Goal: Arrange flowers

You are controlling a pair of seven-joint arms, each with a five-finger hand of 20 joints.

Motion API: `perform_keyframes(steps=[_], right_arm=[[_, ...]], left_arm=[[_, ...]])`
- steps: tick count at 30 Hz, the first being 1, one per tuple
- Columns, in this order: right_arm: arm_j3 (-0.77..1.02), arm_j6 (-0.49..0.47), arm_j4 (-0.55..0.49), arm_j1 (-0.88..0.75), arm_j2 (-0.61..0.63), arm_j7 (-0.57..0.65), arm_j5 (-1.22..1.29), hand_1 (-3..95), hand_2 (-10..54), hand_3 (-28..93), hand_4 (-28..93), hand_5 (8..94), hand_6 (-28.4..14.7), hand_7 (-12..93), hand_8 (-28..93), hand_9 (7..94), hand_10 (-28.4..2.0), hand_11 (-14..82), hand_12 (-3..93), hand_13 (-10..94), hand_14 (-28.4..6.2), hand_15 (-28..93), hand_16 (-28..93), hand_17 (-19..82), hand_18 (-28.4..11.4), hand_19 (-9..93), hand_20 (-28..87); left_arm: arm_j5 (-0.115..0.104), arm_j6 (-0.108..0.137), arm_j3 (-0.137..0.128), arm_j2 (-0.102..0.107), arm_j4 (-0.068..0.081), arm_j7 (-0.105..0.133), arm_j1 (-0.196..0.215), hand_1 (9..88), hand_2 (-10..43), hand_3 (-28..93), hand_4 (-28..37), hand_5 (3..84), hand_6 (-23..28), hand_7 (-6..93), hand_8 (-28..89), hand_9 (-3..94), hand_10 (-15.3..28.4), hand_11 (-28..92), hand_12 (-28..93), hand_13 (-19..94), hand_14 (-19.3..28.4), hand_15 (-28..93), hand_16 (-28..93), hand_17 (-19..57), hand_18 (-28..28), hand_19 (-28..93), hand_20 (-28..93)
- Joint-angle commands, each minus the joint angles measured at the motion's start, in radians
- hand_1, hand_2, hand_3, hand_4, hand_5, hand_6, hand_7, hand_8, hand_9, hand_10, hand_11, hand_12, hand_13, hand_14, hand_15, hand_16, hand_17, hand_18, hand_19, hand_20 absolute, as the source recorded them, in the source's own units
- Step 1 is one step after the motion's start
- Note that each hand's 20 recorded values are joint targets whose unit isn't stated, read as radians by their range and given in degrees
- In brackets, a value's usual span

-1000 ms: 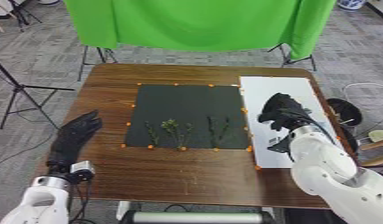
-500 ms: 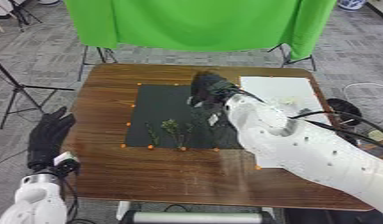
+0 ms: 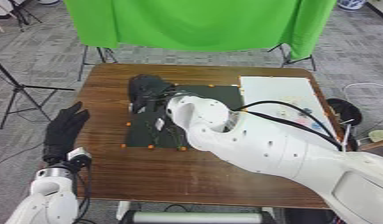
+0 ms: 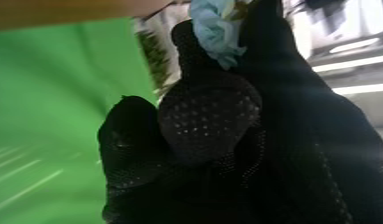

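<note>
Two white robot arms work a brown wooden bench [image 3: 183, 182], the right hand [image 3: 147, 92] over the far-left corner of a black sheet [image 3: 205, 91], a pale blue flower [image 4: 214, 32] pinched in its fingers, the left hand [image 3: 65, 131] unclenched at the bench's left side. Green stems [image 3: 177, 137] lie on the near part of the black sheet, orange markers [image 3: 152, 147] dotting its edges, beside a white sheet [image 3: 274, 90] bearing colorful blooms [image 3: 303, 120]. Green fabric [image 3: 196, 25] hangs beyond the far edge, with a black tripod [image 3: 21, 86] standing left on the gray patterned floor [image 3: 45, 70].
</note>
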Motion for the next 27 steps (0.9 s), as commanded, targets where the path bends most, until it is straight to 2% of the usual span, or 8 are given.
perform_keyframes(steps=[1, 2, 3, 9, 17, 23, 27], right_arm=[[-0.041, -0.022, -0.01, -0.019, -0.061, -0.053, -0.029, 59.5, -9.5, 65, -14, 78.5, 1.4, 27, 8, 88.8, -10.9, 6.1, 37.1, 94, -0.3, 54, 28, 68, -8.2, 93, 40], [-0.041, -0.028, -0.01, -0.026, -0.063, -0.058, -0.031, 59.5, -9.5, 65, -15, 78.5, 1.4, 27, 8, 88.8, -10.9, 6.1, 37.1, 94, -0.3, 54, 28, 68, -8.1, 93, 40], [-0.046, -0.023, -0.011, -0.025, -0.06, -0.056, -0.029, 59.5, -9.5, 65, -15, 78.4, 1.4, 27, 8, 88.7, -10.9, 6.1, 37.2, 94, -0.3, 54, 28, 68, -8.1, 93, 40], [-0.054, -0.029, -0.003, -0.039, -0.063, -0.054, -0.038, 59.4, -9.5, 65, -15, 78.1, 1.6, 28, 8, 88.6, -10.6, 6.1, 37.1, 94, -0.2, 54, 28, 68, -8.1, 93, 40], [-0.069, -0.036, 0.037, -0.045, -0.07, -0.062, -0.083, 59.3, -9.5, 65, -15, 77.9, 1.7, 28, 7, 88.5, -10.7, 5.9, 36.9, 94, -0.2, 54, 28, 68, -8.1, 93, 40], [-0.072, -0.023, 0.088, -0.054, -0.079, -0.051, -0.105, 58.9, -9.5, 65, -15, 77.5, 1.9, 28, 7, 88.0, -10.4, 5.4, 36.5, 94, -0.2, 54, 29, 68, -8.1, 93, 41], [-0.067, -0.015, 0.114, -0.057, -0.085, -0.04, -0.123, 58.9, -9.5, 65, -15, 77.1, 2.1, 29, 7, 87.7, -10.3, 5.2, 36.2, 94, -0.3, 54, 29, 68, -8.2, 93, 41]], left_arm=[[0.006, -0.028, 0.04, -0.002, 0.018, -0.008, -0.047, 16.2, 2.0, 72, -28.3, 45.8, 2.2, 12.1, -7, 45.0, 13.2, 16, 10, 35, 14.2, 10, -1, 8.3, 8.8, 2, 17], [0.007, -0.028, 0.041, -0.002, 0.014, -0.01, -0.044, 16.2, 1.9, 72, -28.3, 45.8, 2.2, 12.1, -7, 45.0, 13.2, 16, 10, 35, 14.2, 10, -1, 8.3, 8.8, 2, 17], [0.006, -0.033, 0.049, 0.002, 0.02, -0.011, -0.056, 16.3, 2.0, 72, -28.3, 45.8, 2.2, 12.1, -7, 45.0, 13.2, 16, 10, 35, 14.1, 10, -1, 8.3, 8.8, 2, 17], [0.007, -0.044, 0.061, 0.004, 0.023, -0.019, -0.068, 16.3, 1.8, 72, -28.3, 45.7, 2.2, 12.2, -7, 44.9, 13.0, 17, 10, 35, 14.1, 10, -1, 8.3, 8.8, 2, 17], [0.006, -0.054, 0.076, 0.001, 0.027, -0.01, -0.083, 16.2, 1.0, 72, -28.3, 45.6, 2.2, 12.2, -7, 44.9, 13.1, 17, 10, 35, 14.1, 10, -1, 8.2, 8.9, 2, 17], [0.006, -0.065, 0.077, -0.01, 0.021, 0.0, -0.076, 16.0, -0.5, 73, -28.3, 45.5, 2.1, 12.3, -7, 44.8, 13.1, 17, 10, 35, 14.2, 10, -1, 8.2, 9.0, 2, 17], [0.008, -0.063, 0.076, -0.015, 0.017, 0.004, -0.072, 15.9, -0.9, 73, -28.3, 45.4, 2.1, 12.3, -7, 44.8, 13.1, 17, 10, 35, 14.2, 10, -1, 8.1, 9.0, 2, 17]])
